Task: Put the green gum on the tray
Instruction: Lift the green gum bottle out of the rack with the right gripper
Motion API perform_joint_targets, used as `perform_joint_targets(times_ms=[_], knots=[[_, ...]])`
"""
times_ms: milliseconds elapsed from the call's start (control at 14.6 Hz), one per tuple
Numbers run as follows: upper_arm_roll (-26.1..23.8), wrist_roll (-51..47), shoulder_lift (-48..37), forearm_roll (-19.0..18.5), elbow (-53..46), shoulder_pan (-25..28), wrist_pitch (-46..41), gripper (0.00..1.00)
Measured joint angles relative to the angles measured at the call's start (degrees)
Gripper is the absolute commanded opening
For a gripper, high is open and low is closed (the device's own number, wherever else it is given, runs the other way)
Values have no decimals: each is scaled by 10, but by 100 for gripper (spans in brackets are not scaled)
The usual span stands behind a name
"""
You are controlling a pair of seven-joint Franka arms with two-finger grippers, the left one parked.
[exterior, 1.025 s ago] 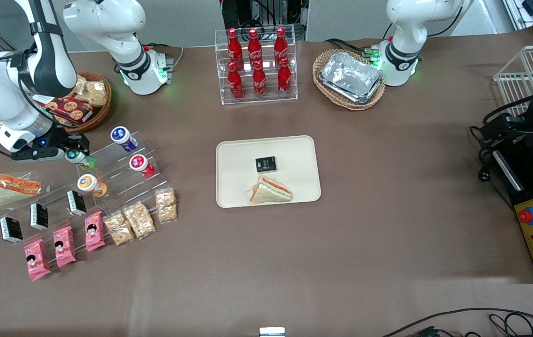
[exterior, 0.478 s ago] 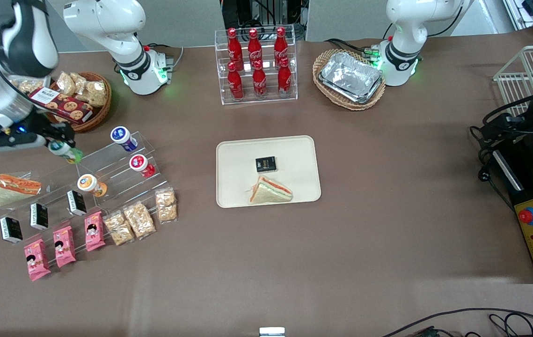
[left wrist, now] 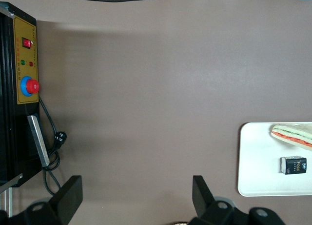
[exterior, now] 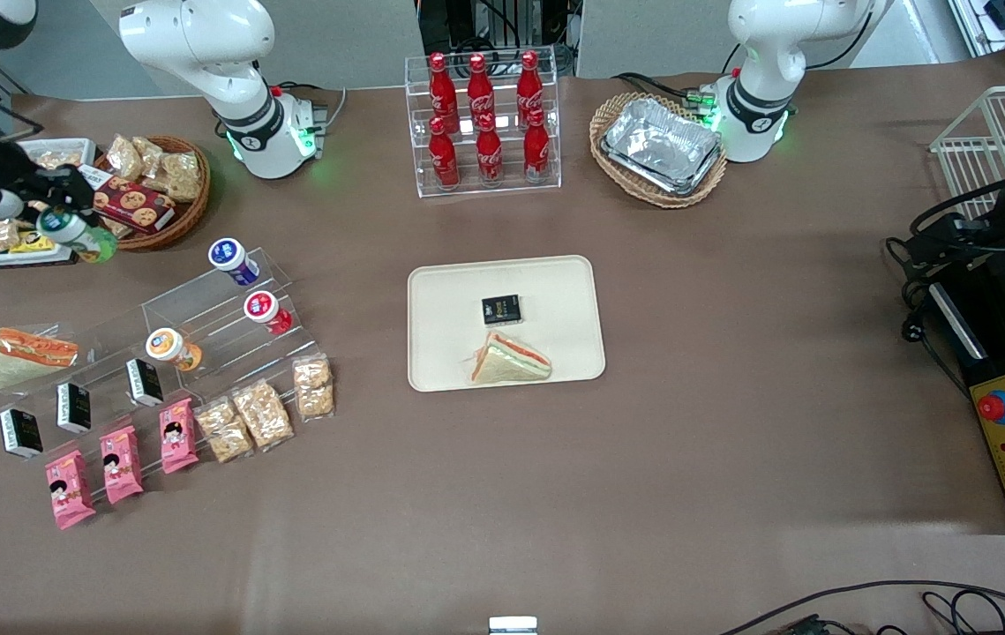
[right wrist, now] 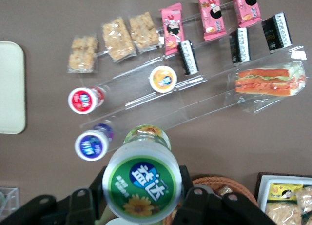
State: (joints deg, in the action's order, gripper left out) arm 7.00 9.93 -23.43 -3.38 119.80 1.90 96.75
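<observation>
My right gripper (exterior: 61,216) is shut on the green gum (exterior: 74,233), a light-green bottle with a white lid and dark green label. It holds the bottle in the air near the wicker basket at the working arm's end of the table, far above the acrylic rack. In the right wrist view the gum's lid (right wrist: 142,187) fills the space between the black fingers (right wrist: 192,200). The cream-beige tray (exterior: 555,282) lies at the table's middle with a sandwich (exterior: 509,359) and a small black pack (exterior: 501,309) on it. The tray's edge also shows in the right wrist view (right wrist: 9,88).
The acrylic rack (exterior: 202,300) holds blue (exterior: 231,259), red (exterior: 265,310) and orange (exterior: 170,347) bottles, black packs, pink packs, cracker bags and a sandwich (exterior: 26,355). A wicker snack basket (exterior: 153,190), a cola bottle stand (exterior: 484,119) and foil trays (exterior: 661,145) stand farther from the camera.
My gripper has lifted the green gum off the acrylic rack and carried it up and away from the front camera, toward the snack basket.
</observation>
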Motion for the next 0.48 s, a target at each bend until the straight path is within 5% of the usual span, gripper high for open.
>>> perform_joint_targets(times_ms=[478], knots=[[-176,-230,27,67,-66,6,-51,45]])
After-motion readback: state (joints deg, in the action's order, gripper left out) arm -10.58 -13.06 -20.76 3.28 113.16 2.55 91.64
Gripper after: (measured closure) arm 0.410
